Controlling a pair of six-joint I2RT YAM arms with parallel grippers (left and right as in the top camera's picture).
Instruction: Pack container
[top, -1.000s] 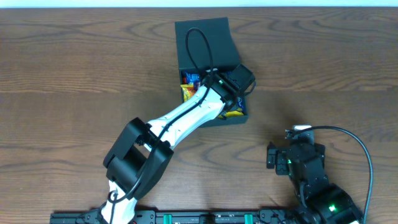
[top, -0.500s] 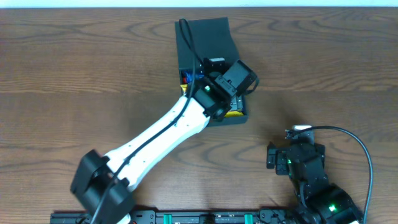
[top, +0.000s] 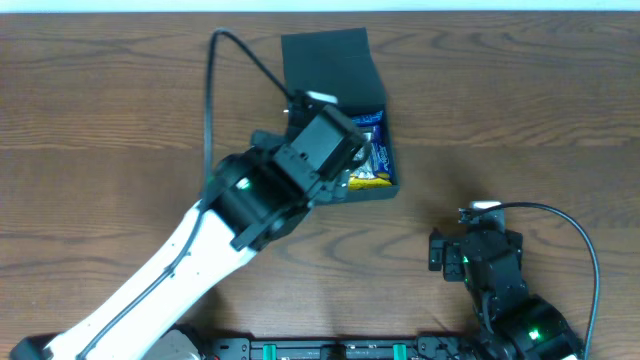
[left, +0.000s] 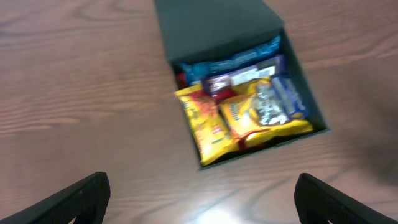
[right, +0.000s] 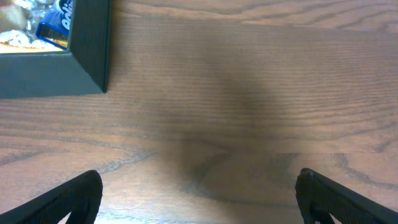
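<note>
L arm (top: 190, 250): white and black, rises from lower-left edge in overhead view; wrist sits over container's left side.
Cable (top: 212, 85): black, loops up from L wrist over table (top: 100, 110).
L gripper (left: 202, 200): released, fingers wide apart at both edges of left wrist view, nothing betw. them; hovers above container's near wall, apart from it.
Container (top: 375, 193): dark teal-green box, upper centre of table, open, sits flat on wood.
Flap lid (top: 328, 62): folded back on far side, inner face up.
Yellow packets (left: 208, 124): two side by side, near part of container, left to mid.
Blue packet (left: 233, 59): along far wall, lies crosswise.
Dark bar (left: 245, 73): just in front of blue packet.
Blue-silver packet (left: 280, 99): against right wall; print too blurred to read.
R arm (top: 495, 270): lower right, well apart from container.
R gripper (right: 199, 200): released, fingers spread wide, holds nothing, over bare wood; container corner shows upper left in right wrist view.
</note>
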